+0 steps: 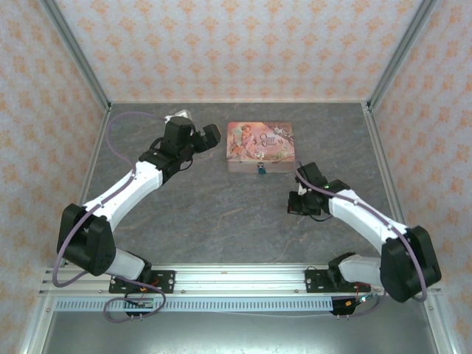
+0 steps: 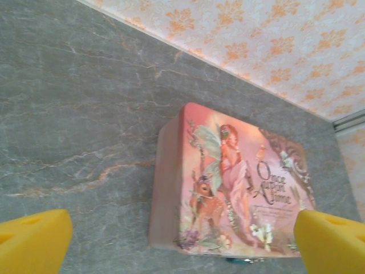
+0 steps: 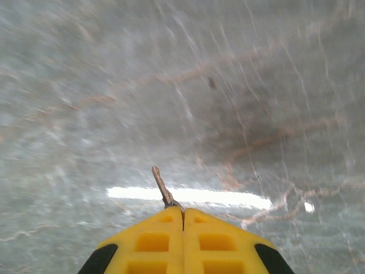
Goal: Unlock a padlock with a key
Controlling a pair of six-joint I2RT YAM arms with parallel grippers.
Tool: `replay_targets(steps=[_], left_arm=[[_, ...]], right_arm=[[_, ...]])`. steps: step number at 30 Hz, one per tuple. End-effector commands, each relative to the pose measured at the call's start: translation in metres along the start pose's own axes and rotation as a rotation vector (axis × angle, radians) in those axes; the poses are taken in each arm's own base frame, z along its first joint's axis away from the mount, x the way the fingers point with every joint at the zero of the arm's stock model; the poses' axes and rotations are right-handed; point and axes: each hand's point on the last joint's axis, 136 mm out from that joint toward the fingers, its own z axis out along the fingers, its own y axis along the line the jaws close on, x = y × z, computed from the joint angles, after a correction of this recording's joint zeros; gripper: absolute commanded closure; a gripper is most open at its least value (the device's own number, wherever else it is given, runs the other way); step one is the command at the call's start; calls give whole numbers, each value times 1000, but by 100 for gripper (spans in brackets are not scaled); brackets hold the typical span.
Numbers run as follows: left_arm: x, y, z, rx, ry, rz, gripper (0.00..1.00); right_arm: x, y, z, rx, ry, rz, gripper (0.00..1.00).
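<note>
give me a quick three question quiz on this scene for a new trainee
1. True or false: the right tool is shut on the key.
2. Pick one: where on the pink box is the padlock? A, its near side, facing the arms. B, the top of its lid. C, its far side.
3. Fill the gap: the fingers of the left tool stand ___, with nothing between them.

Key: 1 true. 2 A. 3 open.
</note>
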Motion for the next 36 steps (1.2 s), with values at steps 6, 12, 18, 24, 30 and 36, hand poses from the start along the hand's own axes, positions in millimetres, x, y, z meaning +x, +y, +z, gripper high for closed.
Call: replay_targets(steps=[6,12,18,24,30,36], left_arm=[[0,-40,-10,73,161,-243,2],[17,-88,-7,204,383,-457,12],[36,-124,-9,227,496,-581,21],[56,-151,-11,238,559,-648,28],[69,-157,-9,223,578,-678,35],[74,-162,-4,228,591,-692,49]], right_arm=[[-106,52,-81,-106,-518,-281,100],[-157,80,-132,6,-830,-572,100],[-174,118,-141,151,-986,-904,100],[-169,146,-125,181,-997,-1122,100],[-162,154,-121,178,-1002,-1172,100],[-159,153,-120,190,-999,-1191,100]])
